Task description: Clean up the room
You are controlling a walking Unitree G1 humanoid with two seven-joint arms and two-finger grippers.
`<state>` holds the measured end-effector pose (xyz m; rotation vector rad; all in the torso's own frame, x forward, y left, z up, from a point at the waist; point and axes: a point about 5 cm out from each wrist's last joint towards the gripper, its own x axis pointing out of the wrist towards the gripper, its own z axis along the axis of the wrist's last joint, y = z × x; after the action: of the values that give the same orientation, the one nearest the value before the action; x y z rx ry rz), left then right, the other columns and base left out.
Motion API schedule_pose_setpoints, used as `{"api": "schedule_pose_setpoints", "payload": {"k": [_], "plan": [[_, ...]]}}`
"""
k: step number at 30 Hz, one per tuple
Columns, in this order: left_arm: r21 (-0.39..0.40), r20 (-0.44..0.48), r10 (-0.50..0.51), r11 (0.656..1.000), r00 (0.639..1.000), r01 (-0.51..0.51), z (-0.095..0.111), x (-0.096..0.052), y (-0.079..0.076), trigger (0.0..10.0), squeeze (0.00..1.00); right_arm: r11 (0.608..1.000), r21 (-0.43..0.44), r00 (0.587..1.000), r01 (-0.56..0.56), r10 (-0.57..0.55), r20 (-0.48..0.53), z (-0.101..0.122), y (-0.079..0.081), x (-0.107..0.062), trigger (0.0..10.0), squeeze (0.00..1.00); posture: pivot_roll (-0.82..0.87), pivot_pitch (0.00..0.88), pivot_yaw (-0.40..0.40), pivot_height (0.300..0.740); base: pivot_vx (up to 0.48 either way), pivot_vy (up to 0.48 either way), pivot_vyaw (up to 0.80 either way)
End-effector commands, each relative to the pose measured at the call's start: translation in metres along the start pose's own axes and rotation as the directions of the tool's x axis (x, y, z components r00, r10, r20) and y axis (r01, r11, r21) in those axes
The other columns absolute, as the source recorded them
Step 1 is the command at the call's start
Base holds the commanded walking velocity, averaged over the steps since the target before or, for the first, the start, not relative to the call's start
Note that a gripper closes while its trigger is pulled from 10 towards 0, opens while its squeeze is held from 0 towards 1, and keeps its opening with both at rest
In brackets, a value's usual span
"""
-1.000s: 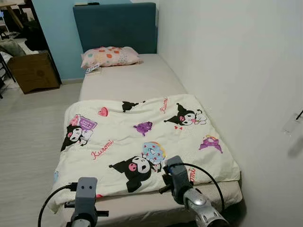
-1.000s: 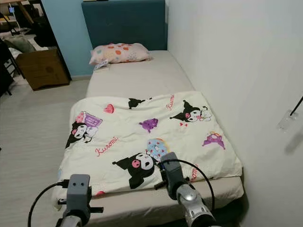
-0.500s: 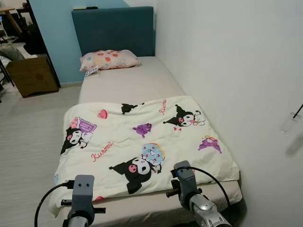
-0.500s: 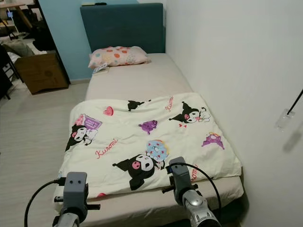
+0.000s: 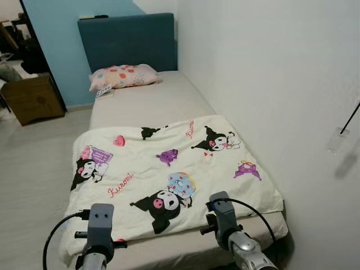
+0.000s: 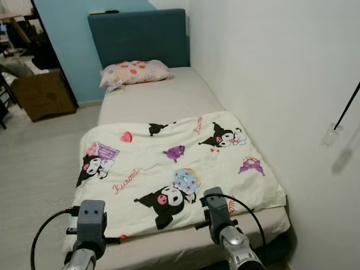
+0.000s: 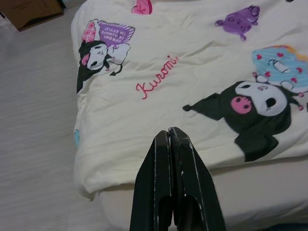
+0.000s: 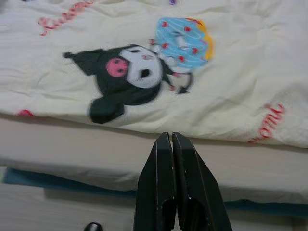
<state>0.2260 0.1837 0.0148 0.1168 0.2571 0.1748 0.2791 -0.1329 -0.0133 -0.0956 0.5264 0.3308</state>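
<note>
- Robot stands at the foot of the bed (image 5: 152, 101), both arms raised over the near edge.
- Left hand (image 7: 169, 139): fingers pressed together, holding nothing; hovers above the near left corner of the blanket (image 5: 169, 174).
- Right hand (image 8: 171, 143): fingers also pressed together, empty; hovers over the bare mattress strip just below the blanket's near hem.
- Blanket lies spread flat over the lower half of the bed, cartoon print up, a few light wrinkles, left corner drooping a little over the mattress side.
- Pillow (image 5: 121, 76) sits at the head end against the headboard (image 5: 128, 40); a small flat item beside it, too small to identify.
- Cardboard box (image 5: 32, 98) on the floor to the left of the bed.
- Judgement: bed looks mostly made. Possibly left: pulling the blanket up toward the pillow, plus the item by the pillow.
</note>
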Motion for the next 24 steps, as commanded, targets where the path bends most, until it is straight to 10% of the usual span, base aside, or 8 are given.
{"api": "schedule_pose_setpoints", "payload": {"k": [1,24], "plan": [[0.018,0.001,0.018,1.000,1.000,-0.018,0.000,-0.001,0.005,10.0,0.00,1.000,0.015,1.000,-0.014,0.014,0.007,0.000,0.004,0.001,10.0,0.00,-0.06,0.000,0.025,0.740,0.000,0.000,0.00],[-0.005,-0.047,0.058,0.998,0.997,-0.058,-0.008,-0.002,0.005,10.0,0.00,0.990,-0.065,0.992,-0.128,0.129,0.013,0.008,0.019,0.005,10.0,0.00,-0.06,0.000,0.015,0.740,0.000,-0.075,0.00]]}}
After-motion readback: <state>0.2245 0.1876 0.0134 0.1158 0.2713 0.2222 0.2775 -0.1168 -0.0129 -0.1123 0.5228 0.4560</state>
